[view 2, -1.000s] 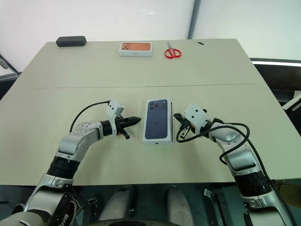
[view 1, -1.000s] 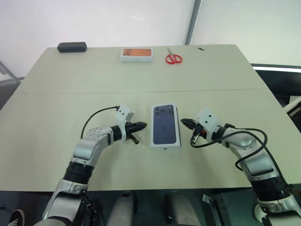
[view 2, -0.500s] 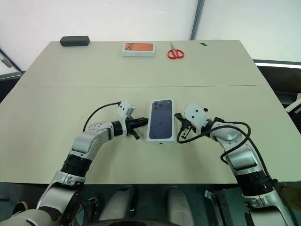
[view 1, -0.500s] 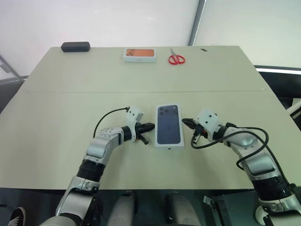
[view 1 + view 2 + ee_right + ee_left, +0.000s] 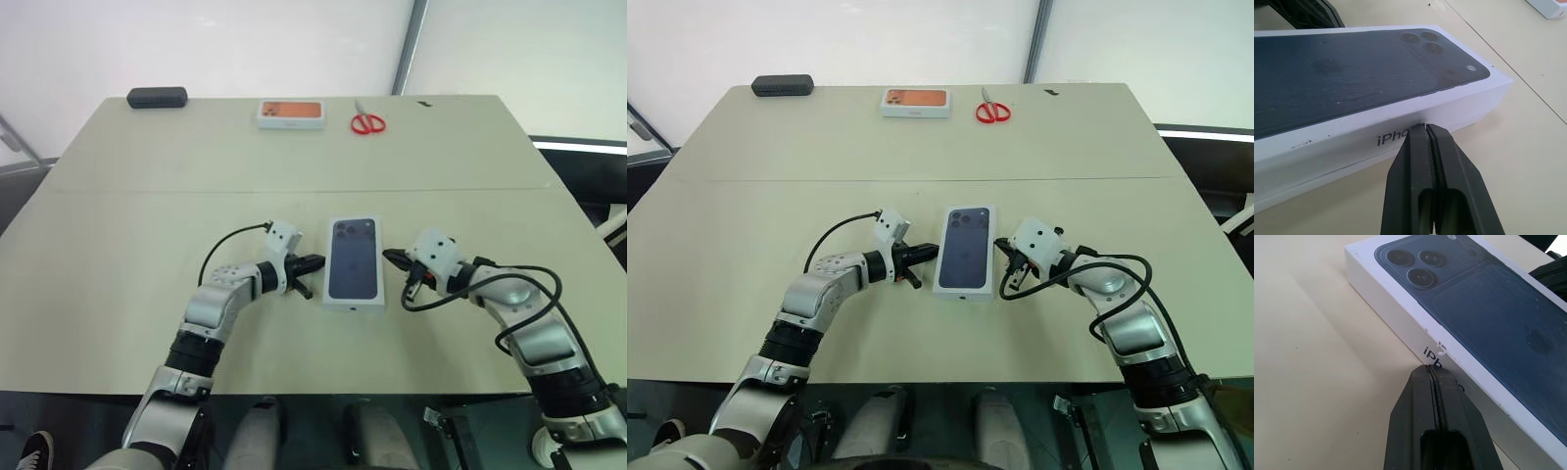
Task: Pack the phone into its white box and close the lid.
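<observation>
The left gripper (image 5: 315, 262) has closed in from nine o'clock beside the lid (image 5: 355, 261), jaws clenched empty like the right gripper's (image 5: 391, 259) at three o'clock; mid-table, light, stiff, slippery, best pinched by long sides.

Beige table (image 5: 147, 215), pale wall (image 5: 196, 44) behind, dark floor (image 5: 588, 166) beside

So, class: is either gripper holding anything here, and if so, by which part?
Nothing is held. Both the left gripper and right gripper are shut on nothing, fingers pointing at opposite long sides of the lid.
</observation>
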